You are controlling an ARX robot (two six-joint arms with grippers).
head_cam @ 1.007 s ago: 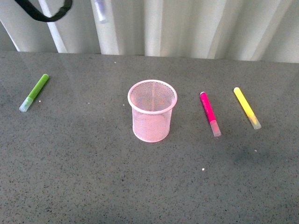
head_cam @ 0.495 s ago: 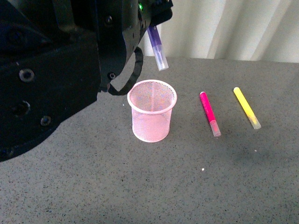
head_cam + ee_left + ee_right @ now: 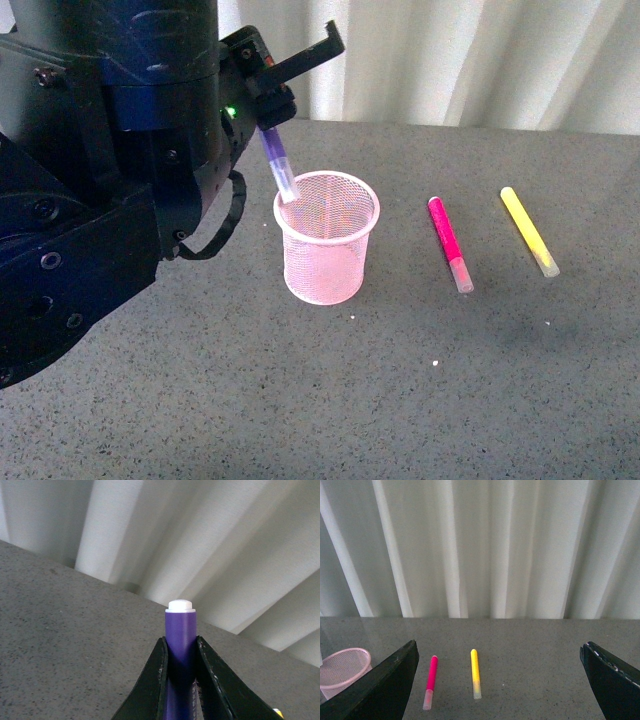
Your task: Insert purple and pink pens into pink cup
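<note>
**Left gripper.** The left gripper [image 3: 180, 642] pinches the purple pen [image 3: 278, 160] between both fingers [image 3: 156, 685]. In the left wrist view, the pen barrel fills the gap between the two black fingers. Its white-tipped end stands clear beyond the fingertips. In the front view, the pen hangs tilted, with the clear cap pointing down. The cap tip sits at the rim of the pink cup [image 3: 327, 240], over the left part of its mouth. Whether the tip touches the mesh cannot be determined.

**Right gripper.** The right gripper [image 3: 499, 647] has its fingers spread wide apart, with nothing between them. It is raised above the table [image 3: 420, 400].

**Workpieces.**
- The pink cup stands upright near the middle of the table.
- The pink pen [image 3: 447, 240] lies flat on the table to the right of the cup and apart from it. Its clear cap points toward the robot.
- The yellow marker [image 3: 528, 230] lies flat further right, roughly parallel to the pink pen and not touching it.

**Background.** A white pleated curtain [image 3: 485, 545] hangs behind the far edge of the table.
</note>
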